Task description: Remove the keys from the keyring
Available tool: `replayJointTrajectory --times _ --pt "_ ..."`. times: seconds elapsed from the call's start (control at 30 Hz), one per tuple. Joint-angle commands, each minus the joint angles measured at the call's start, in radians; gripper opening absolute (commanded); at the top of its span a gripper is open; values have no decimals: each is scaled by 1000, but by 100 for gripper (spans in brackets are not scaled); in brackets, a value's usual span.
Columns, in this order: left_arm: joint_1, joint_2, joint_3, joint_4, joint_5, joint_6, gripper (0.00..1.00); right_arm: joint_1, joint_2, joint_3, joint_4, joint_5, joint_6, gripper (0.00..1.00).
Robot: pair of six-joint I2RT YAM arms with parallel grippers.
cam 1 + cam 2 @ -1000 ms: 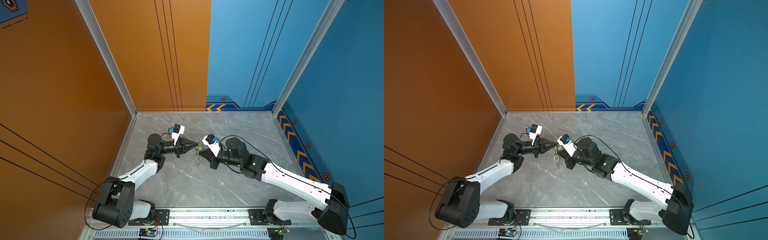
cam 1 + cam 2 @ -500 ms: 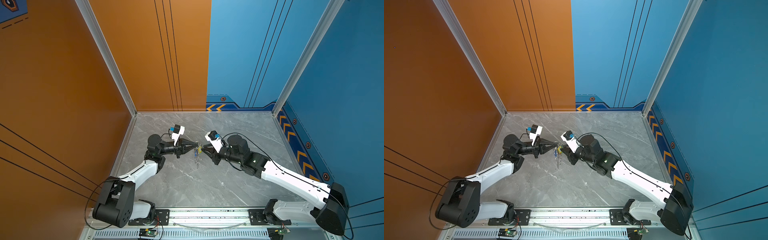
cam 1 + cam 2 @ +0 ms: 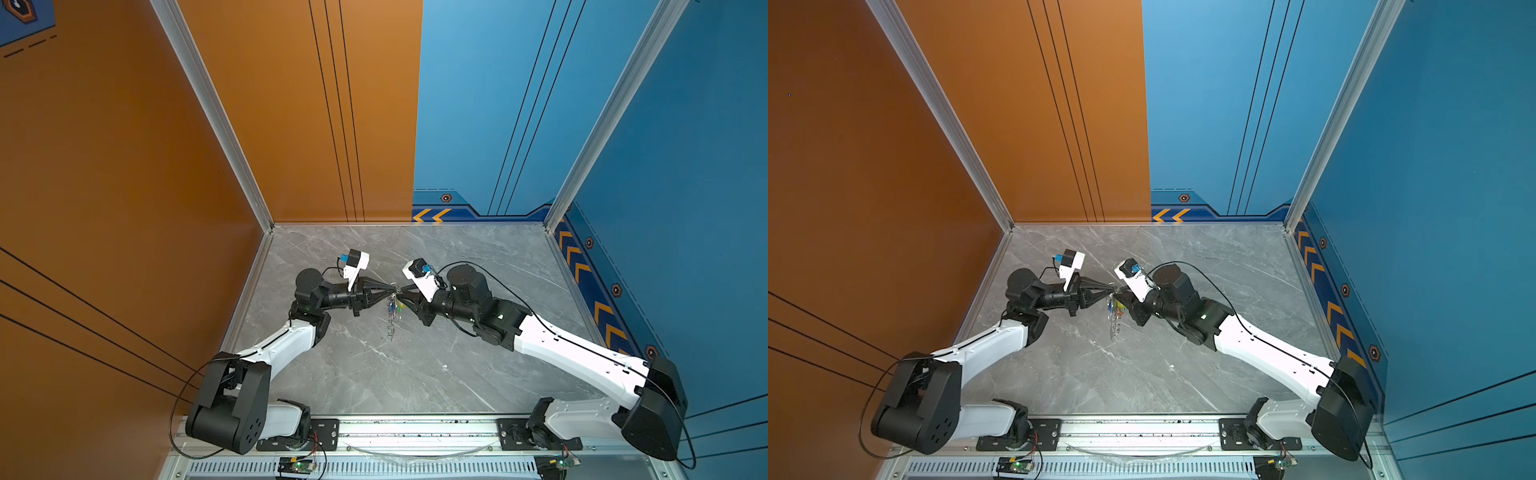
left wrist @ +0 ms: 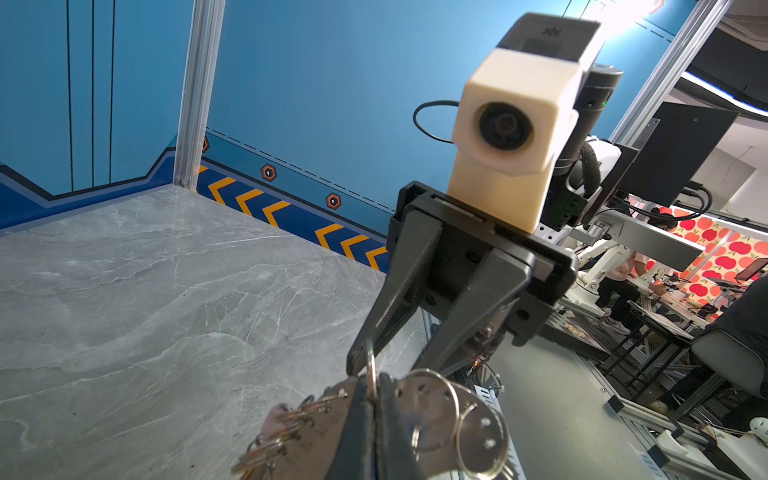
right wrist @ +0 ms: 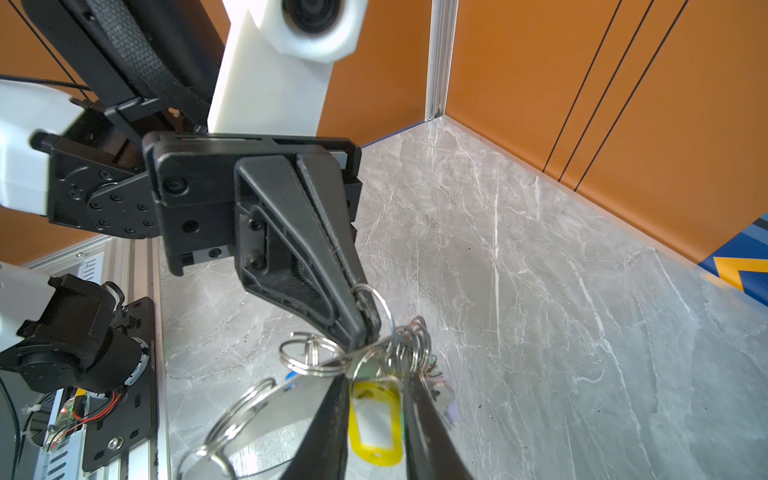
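The keyring [image 4: 484,432], a flat grey metal hoop edged with silver split rings [image 5: 311,353], hangs above the table between both arms. My left gripper [image 4: 374,380] is shut on its rim, with one small ring poking out between the fingers; the right wrist view shows it too [image 5: 365,328]. The keys [image 3: 392,309] dangle below in both top views [image 3: 1115,311]. My right gripper [image 5: 376,374] is open, its fingers either side of a yellow tag [image 5: 376,432] without pinching it. A pink tag [image 4: 278,413] sits behind the rings.
Grey marble table [image 3: 415,374] with orange walls at left and back, blue walls at right. A metal rail [image 3: 415,428] with both arm bases runs along the front edge. The two grippers [image 3: 398,288] meet tip to tip mid-table.
The right gripper's jaws have parted from shut to open beside the bunch. The left gripper has kept its hold and place, and the keys still hang below.
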Motion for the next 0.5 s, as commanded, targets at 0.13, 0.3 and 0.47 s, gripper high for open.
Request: replayJointTrajectory --times 0.13,0.3,0.47 --pt "-5 5 -14 55 -7 2 0 14 33 57 -8 -9 -24 25" --pt "-7 9 -14 55 -4 2 0 17 40 62 -8 0 -27 18" --pt "-7 8 -15 54 -1 1 0 17 41 73 -33 15 -38 9"
